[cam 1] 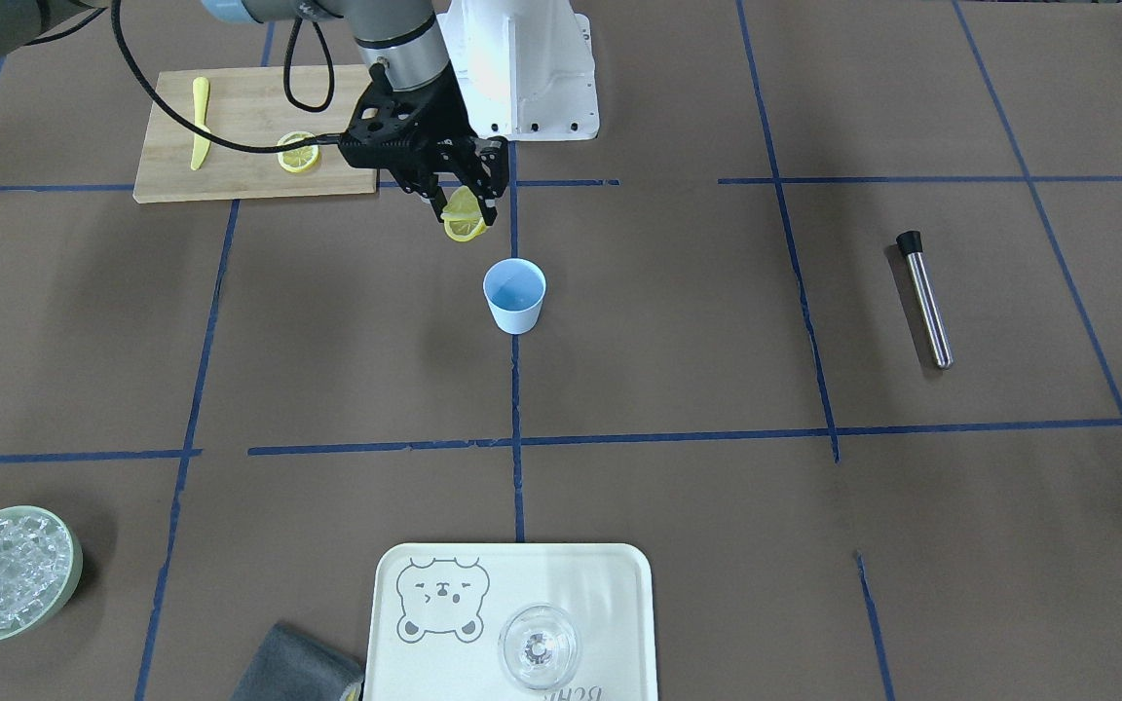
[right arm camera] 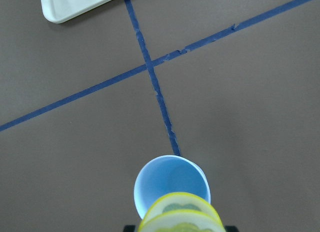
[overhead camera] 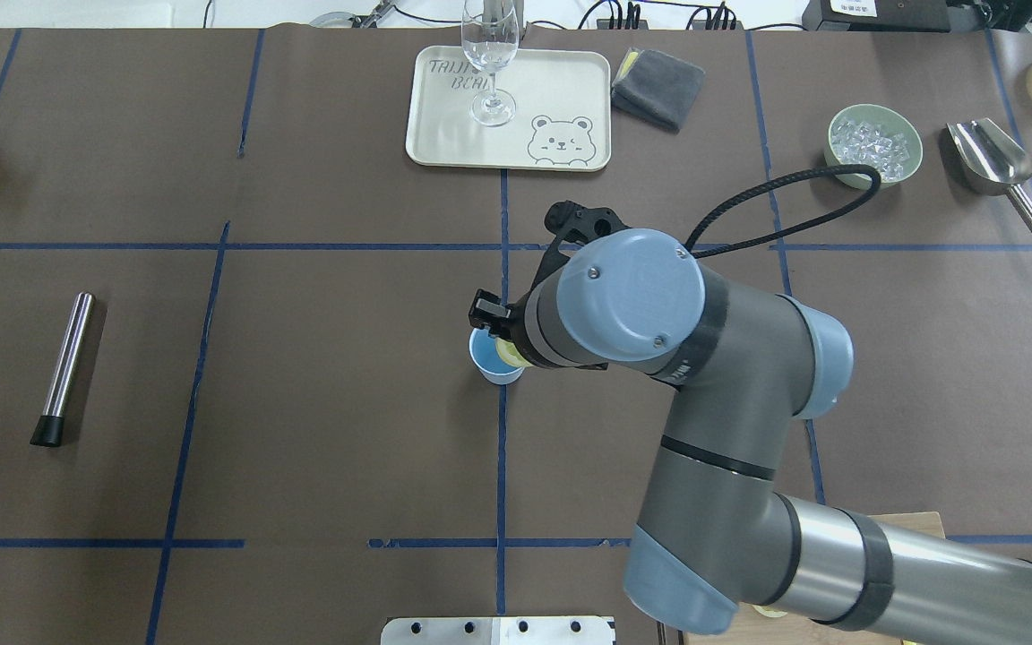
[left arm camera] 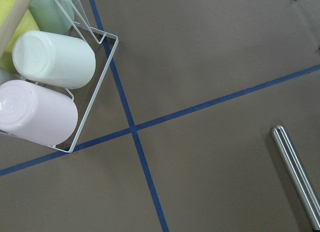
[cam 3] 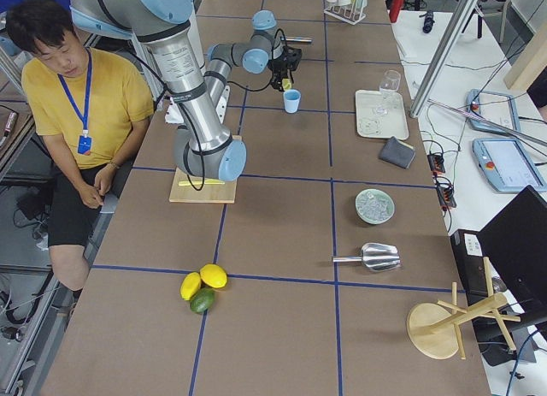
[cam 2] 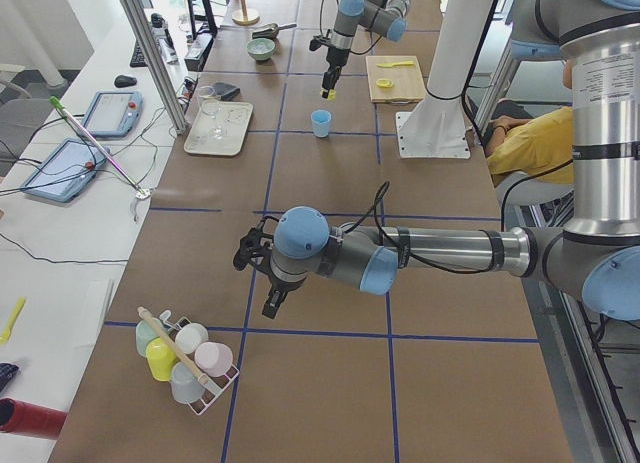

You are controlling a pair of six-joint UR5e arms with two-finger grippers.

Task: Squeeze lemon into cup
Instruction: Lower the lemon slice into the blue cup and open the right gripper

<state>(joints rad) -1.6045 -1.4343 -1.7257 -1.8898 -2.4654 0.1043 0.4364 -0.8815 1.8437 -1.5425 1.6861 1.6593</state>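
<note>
The light blue cup [cam 1: 514,295] stands upright at the table's middle, on a blue tape line. My right gripper [cam 1: 465,206] is shut on the lemon [cam 1: 465,220], a yellow slice pinched and bent between its fingers. The slice hangs above the table, a little to the robot's side of the cup. In the right wrist view the lemon [right arm camera: 180,215] overlaps the near rim of the cup [right arm camera: 171,184]. My left gripper [cam 2: 262,278] hovers well above the table's far left end, near a wire rack. It shows only in the exterior left view, so I cannot tell its state.
A wooden board [cam 1: 249,102] behind the right gripper carries another lemon slice [cam 1: 298,153] and a yellow knife [cam 1: 200,122]. A steel rod [cam 1: 926,297], a bear tray [cam 1: 610,584] with a clear glass [cam 1: 539,647], a bowl of ice [cam 1: 6,572] and a grey cloth [cam 1: 293,667] sit around.
</note>
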